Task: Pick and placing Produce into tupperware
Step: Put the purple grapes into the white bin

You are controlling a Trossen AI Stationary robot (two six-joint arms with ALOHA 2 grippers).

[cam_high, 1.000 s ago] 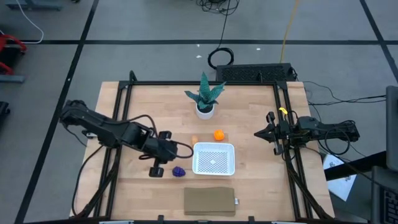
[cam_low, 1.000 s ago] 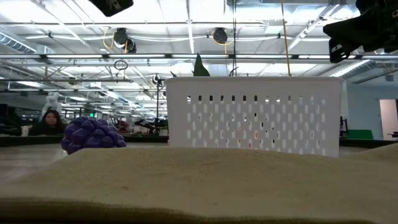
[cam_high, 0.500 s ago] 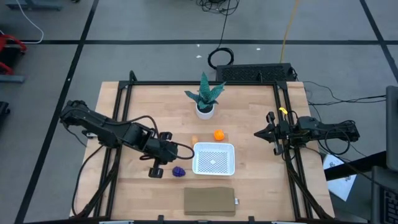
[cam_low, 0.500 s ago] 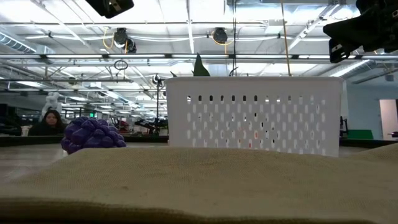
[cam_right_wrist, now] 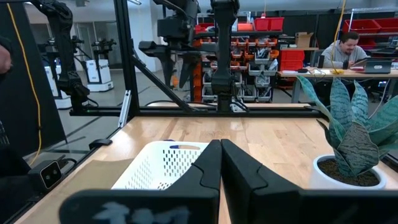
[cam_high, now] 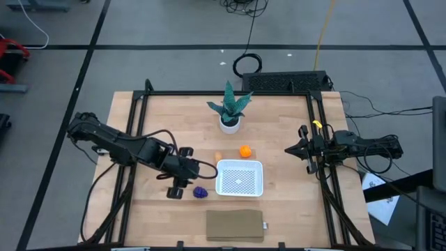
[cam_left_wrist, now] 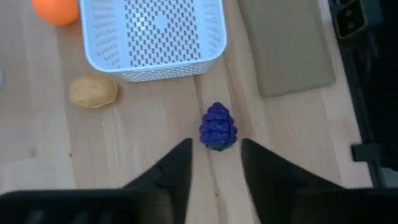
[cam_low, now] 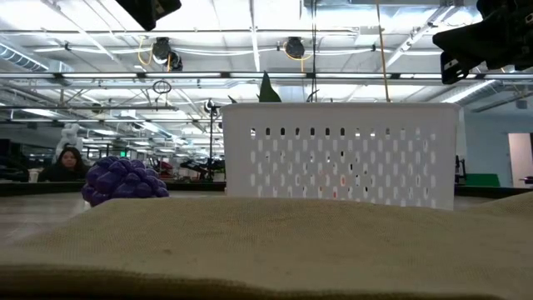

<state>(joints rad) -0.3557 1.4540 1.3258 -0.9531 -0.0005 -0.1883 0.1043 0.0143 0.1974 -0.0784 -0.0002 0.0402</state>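
Note:
The dark purple lump rests on the table, left of the white tupperware; it also shows in the low view. The orange ball and the tan-orange piece lie just beyond the tupperware's far side. My left gripper hangs open above the table, just left of the purple lump. In the left wrist view, the lump sits just ahead of the gap between its two fingers. My right gripper waits shut by the table's right edge.
A green spiky plant in a white pot stands at the far middle. A flat tan-brown pad lies by the near edge, in front of the tupperware. Dark frame rails run along both sides of the table. Bare wood shows between the tupperware and the right rail.

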